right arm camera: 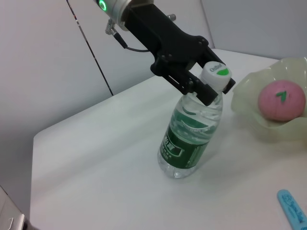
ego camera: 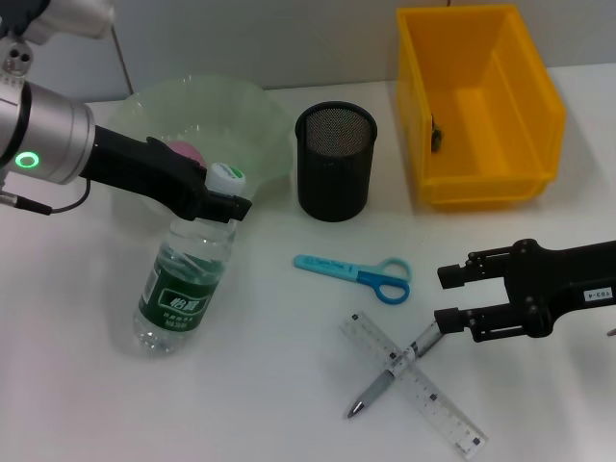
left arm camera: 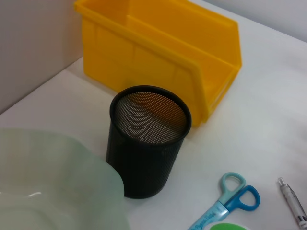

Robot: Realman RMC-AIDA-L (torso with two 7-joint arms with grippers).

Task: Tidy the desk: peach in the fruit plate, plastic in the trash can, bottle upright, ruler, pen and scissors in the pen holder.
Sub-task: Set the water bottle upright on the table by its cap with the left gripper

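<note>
Bottle (ego camera: 183, 289) is being stood up, its neck pinched by the left end effector (ego camera: 219, 200); next, let go gently; right end effector (ego camera: 450, 298) waits open at four o'clock.

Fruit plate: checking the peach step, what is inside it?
A pink peach lies in the plate. In the head view the left end effector covers most of it.

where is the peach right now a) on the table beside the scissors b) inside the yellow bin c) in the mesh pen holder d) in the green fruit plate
d: the pink peach sits in the pale green fruit plate, behind the bottle that the left gripper grips at the neck.
</note>
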